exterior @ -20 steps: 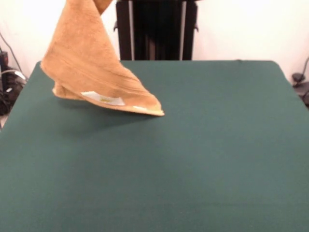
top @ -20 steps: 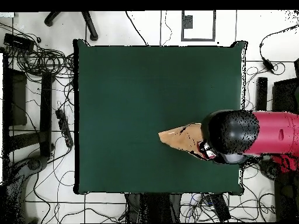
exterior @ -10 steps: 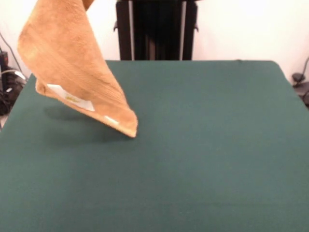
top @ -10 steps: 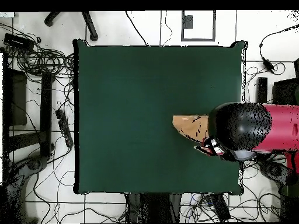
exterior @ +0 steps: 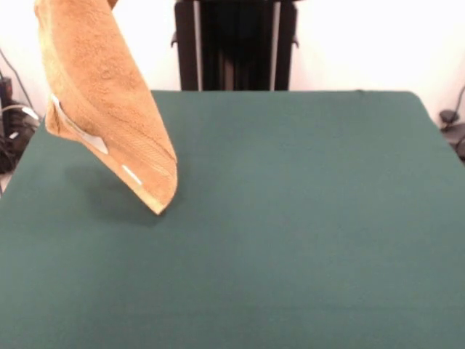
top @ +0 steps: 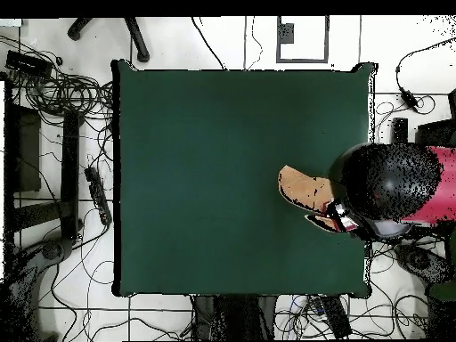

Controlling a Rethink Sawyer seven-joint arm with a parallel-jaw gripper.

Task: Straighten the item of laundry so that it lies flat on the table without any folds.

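Observation:
The golden-orange towel hangs folded in the air over the far left part of the green table. Its top runs out of the picture's upper edge. Its lowest corner points down just above the cloth, and the white label shows on its near side. In the overhead view the towel sticks out from under the red and black arm near the table's right edge. The gripper is mostly hidden under the arm's head and holds the towel up.
A black stand stands behind the table's far edge. Cables and black gear lie on the floor round the table. The rest of the table cloth is bare.
The arm has carried the towel toward the table's side edge and raised it. Its lower edge has left the cloth, and the hanging corner has swung down and narrowed.

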